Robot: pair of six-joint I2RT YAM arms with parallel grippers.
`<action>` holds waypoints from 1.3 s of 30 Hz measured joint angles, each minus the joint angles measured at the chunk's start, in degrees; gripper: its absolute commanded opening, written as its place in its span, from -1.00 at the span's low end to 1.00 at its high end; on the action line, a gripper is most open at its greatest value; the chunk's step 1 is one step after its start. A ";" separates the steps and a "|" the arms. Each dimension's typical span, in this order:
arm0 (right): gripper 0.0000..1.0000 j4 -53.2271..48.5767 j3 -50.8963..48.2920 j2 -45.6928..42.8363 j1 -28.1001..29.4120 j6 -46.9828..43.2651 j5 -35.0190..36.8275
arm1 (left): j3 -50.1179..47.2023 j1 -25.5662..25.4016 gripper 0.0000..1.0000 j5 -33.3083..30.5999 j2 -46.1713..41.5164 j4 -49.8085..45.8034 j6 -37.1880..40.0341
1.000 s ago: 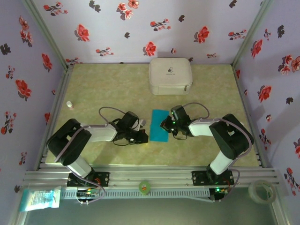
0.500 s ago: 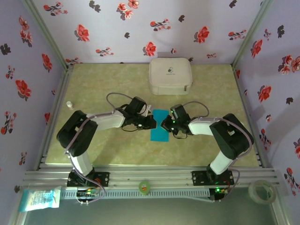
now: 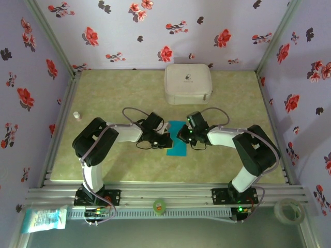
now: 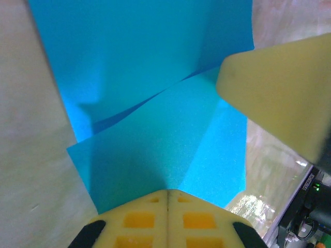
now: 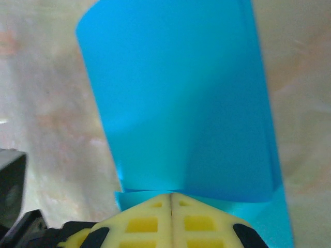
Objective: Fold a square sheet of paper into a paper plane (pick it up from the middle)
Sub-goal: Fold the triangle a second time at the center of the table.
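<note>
Two grippers nose to nose at mid-table, one on either side of the paper (image 3: 176,147). Table (image 3: 114,93) smooth and glossy, pale yellow-green with a cloudy marbled pattern, bright glare spots close up. Closed in on three sides by lilac walls (image 3: 119,31) printed with red and black flowers, with metal posts at the far corners. Slotted aluminium rail (image 3: 170,195) along the near edge, arm bases bolted to it. White case (image 3: 187,83), a soft-looking rounded square zipped round the rim, by the far wall and well apart from the paper. Tiny white bottle (image 3: 76,115) upright near the left edge.

Paper thin, matt, bright turquoise, lying on the table as a narrow rectangle, long side running near to far. Flap folded over with a sharp slanted crease in the left wrist view; gently bowed upward in the right wrist view.

Left gripper (image 3: 165,140) fully closed, yellow waffle-moulded pads (image 4: 196,222) meeting in a point, tip down on the paper's left side. Right gripper (image 3: 181,136) closed just as tight, tip at the paper's right edge, over a layered corner. Pinching a layer or merely pressing on it: cannot tell for either.
</note>
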 measured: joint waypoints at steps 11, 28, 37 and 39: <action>-1.00 0.85 -2.32 0.90 2.05 0.07 -2.08 | -1.01 -0.02 -1.00 -0.26 -0.46 1.64 -0.42; -1.00 3.41 -6.40 -2.69 -10.47 0.55 0.24 | -3.37 -0.02 -1.00 -0.68 -1.14 5.99 -1.31; -0.85 1.20 -7.91 -13.07 -8.70 0.26 1.57 | -7.50 -0.59 -0.85 -3.08 -5.57 5.99 -6.21; -0.80 -0.57 -7.72 -13.97 -6.84 0.00 1.51 | -8.50 -0.92 -0.82 -4.33 -8.50 4.13 -7.41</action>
